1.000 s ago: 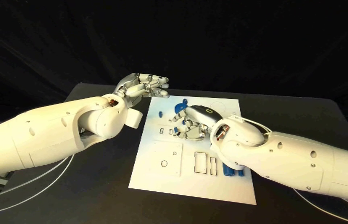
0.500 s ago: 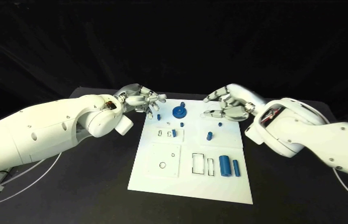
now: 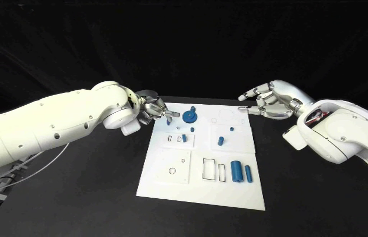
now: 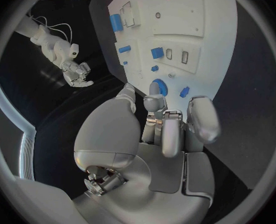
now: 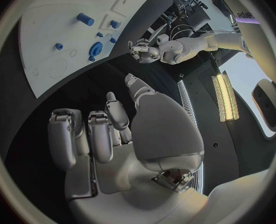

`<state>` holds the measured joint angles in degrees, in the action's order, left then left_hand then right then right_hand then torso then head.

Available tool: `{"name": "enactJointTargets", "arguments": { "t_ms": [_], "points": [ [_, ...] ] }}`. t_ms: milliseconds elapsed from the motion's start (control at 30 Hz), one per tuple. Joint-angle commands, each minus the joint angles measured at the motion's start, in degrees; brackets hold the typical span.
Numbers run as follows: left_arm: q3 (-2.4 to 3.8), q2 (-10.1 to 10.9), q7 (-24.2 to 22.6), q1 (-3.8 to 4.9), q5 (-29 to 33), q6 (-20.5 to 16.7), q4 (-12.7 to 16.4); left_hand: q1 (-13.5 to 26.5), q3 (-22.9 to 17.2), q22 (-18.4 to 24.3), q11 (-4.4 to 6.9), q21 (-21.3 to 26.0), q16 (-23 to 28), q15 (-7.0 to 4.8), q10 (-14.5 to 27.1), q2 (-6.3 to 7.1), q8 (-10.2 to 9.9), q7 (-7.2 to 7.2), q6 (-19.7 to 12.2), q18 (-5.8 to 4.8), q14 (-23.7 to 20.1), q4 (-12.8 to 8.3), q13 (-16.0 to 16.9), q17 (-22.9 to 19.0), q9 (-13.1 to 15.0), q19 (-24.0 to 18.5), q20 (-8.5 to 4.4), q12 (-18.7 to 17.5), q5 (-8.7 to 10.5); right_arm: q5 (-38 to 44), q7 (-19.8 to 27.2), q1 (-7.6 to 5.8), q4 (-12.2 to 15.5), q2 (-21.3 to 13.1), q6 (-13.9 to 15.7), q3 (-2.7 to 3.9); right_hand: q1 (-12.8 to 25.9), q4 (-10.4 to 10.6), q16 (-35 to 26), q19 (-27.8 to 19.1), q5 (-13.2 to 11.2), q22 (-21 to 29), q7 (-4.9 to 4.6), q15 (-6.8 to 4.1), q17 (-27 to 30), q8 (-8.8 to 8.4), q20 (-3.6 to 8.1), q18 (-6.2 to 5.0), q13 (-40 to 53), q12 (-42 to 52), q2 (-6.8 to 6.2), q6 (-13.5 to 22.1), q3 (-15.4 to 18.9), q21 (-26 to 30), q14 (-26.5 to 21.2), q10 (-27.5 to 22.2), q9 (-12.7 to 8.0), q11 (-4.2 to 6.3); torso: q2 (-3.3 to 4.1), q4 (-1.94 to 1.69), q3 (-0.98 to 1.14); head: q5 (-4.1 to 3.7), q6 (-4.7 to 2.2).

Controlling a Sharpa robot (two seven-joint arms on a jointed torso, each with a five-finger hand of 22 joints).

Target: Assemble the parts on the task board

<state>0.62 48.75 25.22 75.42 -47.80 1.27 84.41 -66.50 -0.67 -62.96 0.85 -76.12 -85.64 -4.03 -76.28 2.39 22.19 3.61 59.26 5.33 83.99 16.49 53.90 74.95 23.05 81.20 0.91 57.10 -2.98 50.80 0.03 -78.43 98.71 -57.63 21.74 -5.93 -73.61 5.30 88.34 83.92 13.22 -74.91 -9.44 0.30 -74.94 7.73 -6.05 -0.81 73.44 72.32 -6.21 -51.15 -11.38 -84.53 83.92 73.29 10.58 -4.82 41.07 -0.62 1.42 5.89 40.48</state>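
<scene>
- Since half a second ago, the right hand (image 3: 268, 103) has pulled back off the white board (image 3: 202, 192) and now hangs beyond its far right corner, fingers loosely apart, holding nothing.
- Left hand (image 3: 156, 109) hovers at the board's far left corner, fingers bent, empty.
- Just beside its fingertips stands a round blue wheel (image 3: 190, 116).
- Two blue cylinders (image 3: 237, 171) lie well apart from both hands, near the board's front.
- Black table (image 3: 92, 194) surrounds the board.
</scene>
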Motion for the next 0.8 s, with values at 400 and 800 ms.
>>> {"name": "enactJointTargets", "arguments": {
  "t_ms": [400, 800],
  "points": [
    [-1.18, -7.6, 11.4, 1.45, -10.3, 10.0, -5.0, 2.7, 5.2, -4.2, -0.02, -2.4, -0.1, -0.43, 0.5, -1.85, 3.1, -0.22, -2.3, -1.15, 4.2, 0.2, 3.9, 9.0, 4.6, 1.6, -0.10, 3.9, 0.02, -2.9, -1.4, -0.02, -0.6, -0.2, -2.1, -0.23, -0.1, 0.0, -0.5, 2.8, 1.1, -9.4, 0.09, -0.25, -11.9, 0.62, 0.05, -0.94, -0.1, 0.0, 0.45, -0.7, 0.5, 0.5, 5.2, 0.1, -0.1, 0.35, -0.49, -0.08, 0.47, 0.11, 1.60],
    [-2.37, -11.4, 12.2, 1.44, -8.8, 12.3, -7.9, 3.7, 6.5, -4.7, -0.02, -2.7, 0.0, -0.43, 0.8, -2.17, 3.6, -0.22, -2.8, -1.23, 4.2, 0.2, 4.1, 9.0, 5.6, 1.7, -0.10, 4.1, 0.01, -2.9, -1.4, 0.00, -0.9, 0.1, -1.8, -0.29, 0.2, 0.3, -0.6, 2.8, 1.4, -9.2, 0.13, -0.30, -11.8, 0.77, 0.12, -0.97, -0.2, -0.1, 0.49, -0.8, 0.8, 0.6, 5.2, 0.0, -0.2, 0.39, -0.33, -0.18, 0.41, 0.00, 1.63]
  ]
}}
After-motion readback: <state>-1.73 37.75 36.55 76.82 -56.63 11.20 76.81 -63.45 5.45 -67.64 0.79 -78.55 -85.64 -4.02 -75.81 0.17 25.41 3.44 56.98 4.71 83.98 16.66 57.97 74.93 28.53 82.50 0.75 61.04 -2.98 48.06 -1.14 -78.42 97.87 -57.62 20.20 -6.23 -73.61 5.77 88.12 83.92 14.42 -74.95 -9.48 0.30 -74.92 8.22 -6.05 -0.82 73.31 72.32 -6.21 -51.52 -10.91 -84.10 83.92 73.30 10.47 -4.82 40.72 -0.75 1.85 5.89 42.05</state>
